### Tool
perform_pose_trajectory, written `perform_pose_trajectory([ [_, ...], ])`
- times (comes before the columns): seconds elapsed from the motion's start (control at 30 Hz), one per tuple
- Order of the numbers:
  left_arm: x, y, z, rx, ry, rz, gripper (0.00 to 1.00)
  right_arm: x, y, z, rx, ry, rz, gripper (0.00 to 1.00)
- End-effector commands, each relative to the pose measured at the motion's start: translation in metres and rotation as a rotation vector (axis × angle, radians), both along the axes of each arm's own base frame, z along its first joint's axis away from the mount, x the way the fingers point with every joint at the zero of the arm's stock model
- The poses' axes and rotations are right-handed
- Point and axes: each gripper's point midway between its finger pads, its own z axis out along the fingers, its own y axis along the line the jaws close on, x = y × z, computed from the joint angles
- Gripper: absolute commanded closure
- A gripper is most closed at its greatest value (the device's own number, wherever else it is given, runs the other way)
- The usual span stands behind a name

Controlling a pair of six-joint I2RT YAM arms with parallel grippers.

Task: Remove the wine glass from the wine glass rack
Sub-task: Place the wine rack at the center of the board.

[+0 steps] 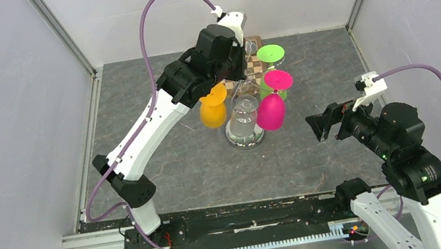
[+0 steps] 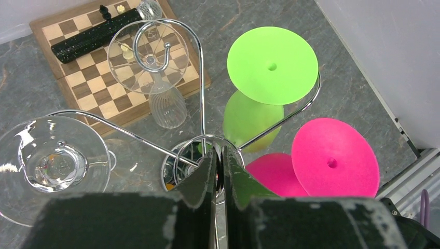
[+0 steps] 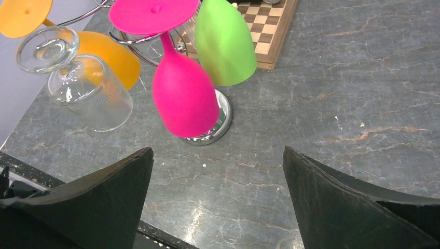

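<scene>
Six glasses [image 1: 271, 113] hang upside down on the rack [image 1: 237, 143] between the arms from above; the left gripper [image 2: 220, 158] pinches the rack's stem; the right gripper [image 3: 218, 171] gapes wide near the pink glass [image 3: 184, 98].

The wine glass rack [image 1: 246, 139] stands upright on the tabletop [image 1: 198, 168]. It is shiny silver wire, with a round mirrored base, a thin central stem and curled hook arms fanning out from the top. My left claw [image 2: 220, 168] is closed tight at the top of that stem. Six glasses hang bowl-down by their feet. An orange wine glass [image 1: 213, 112] is on my left and a big clear wine glass [image 1: 244, 115] on the near side. A pink wine glass [image 1: 271, 113] hangs on my right, with a green wine glass [image 1: 271, 54] just behind it. A small ribbed clear glass [image 2: 167, 106] hangs on the far hook, with another clear glass next to it.
</scene>
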Motion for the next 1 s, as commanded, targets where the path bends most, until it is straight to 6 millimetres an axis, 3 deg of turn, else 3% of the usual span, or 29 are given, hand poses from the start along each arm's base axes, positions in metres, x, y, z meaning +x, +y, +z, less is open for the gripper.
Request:
perform_pose_trajectory([
  [0.0,0.002,-0.002,0.044,-0.091,-0.136,-0.030,0.84,0.002,-0.001,0.004,0.002,-0.025,-0.009,0.02],
  [0.13,-0.001,0.001,0.040,-0.086,-0.133,-0.032,0.77,0.003,0.000,0.003,0.005,-0.023,-0.005,0.02],
  [0.43,-0.007,0.009,0.042,-0.090,-0.137,-0.032,0.73,0.004,0.002,0.004,0.013,-0.020,0.000,0.02],
  [0.7,-0.015,0.021,0.058,-0.111,-0.172,-0.028,0.54,0.007,0.004,0.006,0.017,-0.014,0.006,0.02],
  [0.97,-0.035,0.040,0.075,-0.150,-0.185,-0.042,0.36,0.007,0.005,0.029,0.029,-0.035,0.012,0.02],
])
